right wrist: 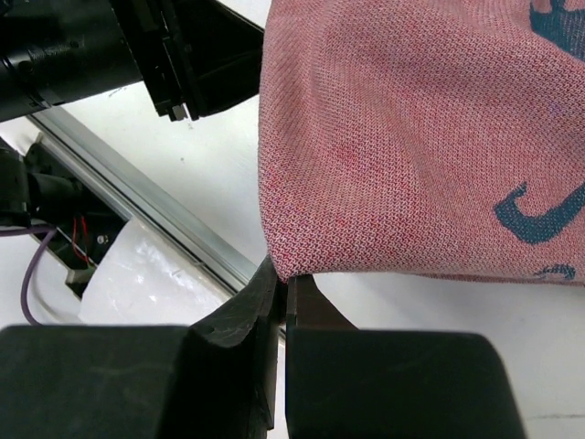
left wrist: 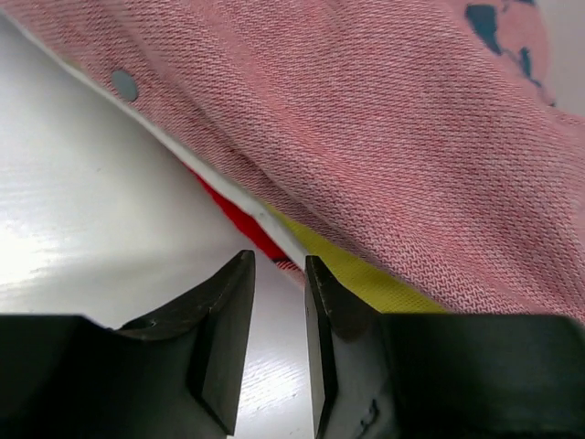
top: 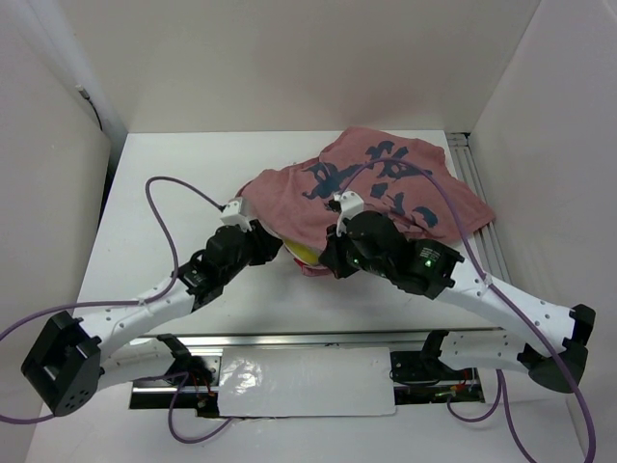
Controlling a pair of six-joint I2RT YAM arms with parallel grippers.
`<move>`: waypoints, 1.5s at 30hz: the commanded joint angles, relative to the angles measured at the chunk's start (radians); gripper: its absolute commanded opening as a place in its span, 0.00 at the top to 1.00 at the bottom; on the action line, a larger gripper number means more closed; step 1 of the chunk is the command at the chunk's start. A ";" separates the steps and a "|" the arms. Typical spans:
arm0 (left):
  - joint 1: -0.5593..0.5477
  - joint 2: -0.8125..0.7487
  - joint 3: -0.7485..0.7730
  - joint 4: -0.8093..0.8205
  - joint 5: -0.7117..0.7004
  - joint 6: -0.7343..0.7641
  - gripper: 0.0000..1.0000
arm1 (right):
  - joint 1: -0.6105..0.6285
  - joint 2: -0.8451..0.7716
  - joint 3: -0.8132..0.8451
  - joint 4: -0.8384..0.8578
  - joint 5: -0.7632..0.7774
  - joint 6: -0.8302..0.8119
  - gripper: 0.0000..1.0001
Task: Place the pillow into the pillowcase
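The pillowcase (top: 386, 188) lies at the back middle, dusty pink-red side up with dark calligraphy marks. It covers most of the pillow, of which only a yellow edge (top: 302, 253) shows at the case's near opening. My right gripper (top: 328, 258) is shut on the case's near edge; in the right wrist view (right wrist: 283, 279) the pink fabric (right wrist: 411, 137) hangs from the closed jaws. My left gripper (top: 273, 246) is open by a narrow gap and empty, just in front of the opening (left wrist: 279, 265). There the case (left wrist: 393, 137), its red lining (left wrist: 242, 219) and the yellow pillow edge (left wrist: 366, 279) show.
A metal rail (top: 477, 193) runs along the table's right side and another (top: 308, 342) along the front, with a white sheet (top: 299, 381) below it. Purple cables (top: 164, 193) loop by both arms. White walls enclose the table.
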 commanded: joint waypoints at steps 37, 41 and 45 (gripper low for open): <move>-0.012 0.112 0.007 0.464 0.124 0.067 0.62 | 0.007 0.082 0.229 0.065 -0.139 -0.083 1.00; -0.021 0.273 0.059 0.726 0.195 0.058 0.62 | 0.016 0.123 0.318 0.079 -0.271 -0.093 1.00; -0.057 0.482 0.207 0.904 0.253 0.058 0.62 | 0.016 0.201 0.461 0.057 -0.386 -0.104 1.00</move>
